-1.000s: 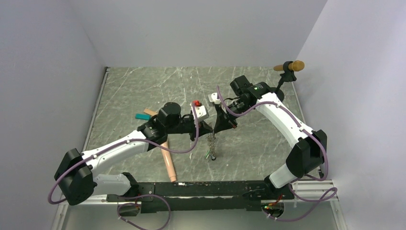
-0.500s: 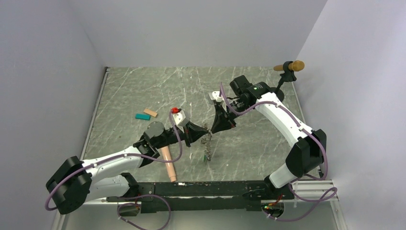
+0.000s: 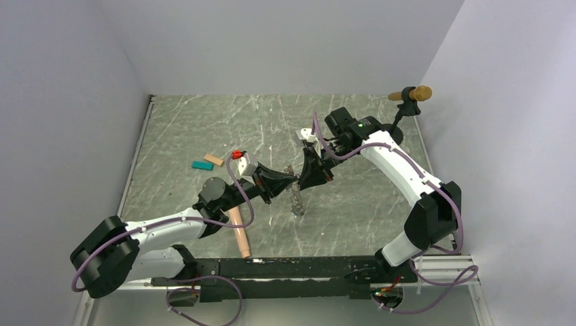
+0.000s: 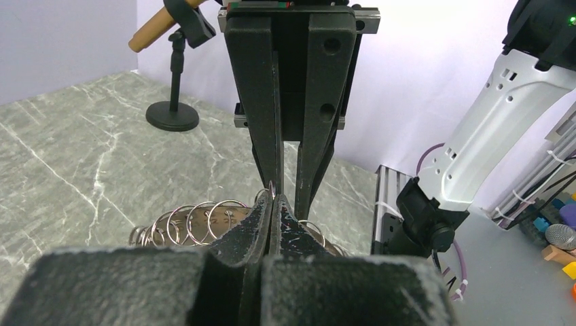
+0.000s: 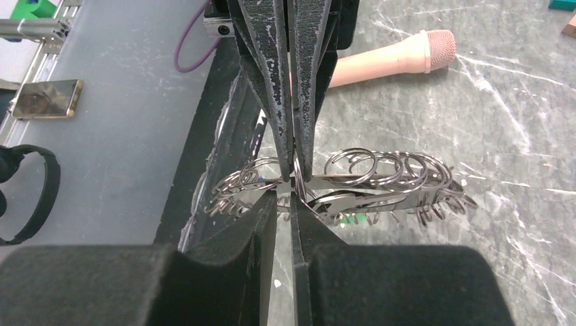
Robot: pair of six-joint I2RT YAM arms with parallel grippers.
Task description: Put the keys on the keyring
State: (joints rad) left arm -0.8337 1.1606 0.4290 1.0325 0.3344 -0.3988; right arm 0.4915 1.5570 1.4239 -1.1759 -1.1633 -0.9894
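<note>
keyring (image 3: pixel 296 198) centre, between left end effector (image 3: pixel 294 179) and right end effector (image 3: pixel 303 184) | cylinder (image 3: pixel 239 234) on tabletop (image 3: pixel 204 122), left of keyring | blocks (image 3: pixel 202 165) behind cylinder | stand (image 3: pixel 407 103) far-right corner

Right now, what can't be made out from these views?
- The keys: right wrist view, only a green sliver shows; the keyring coils cover the rest.
- Whether the right pincer grips the keyring: both wrist views, the shut left pincer crowds the contact point.
- The keyring's ends: left wrist view, the left pincer's own fingers block them; top view, too small.
</note>
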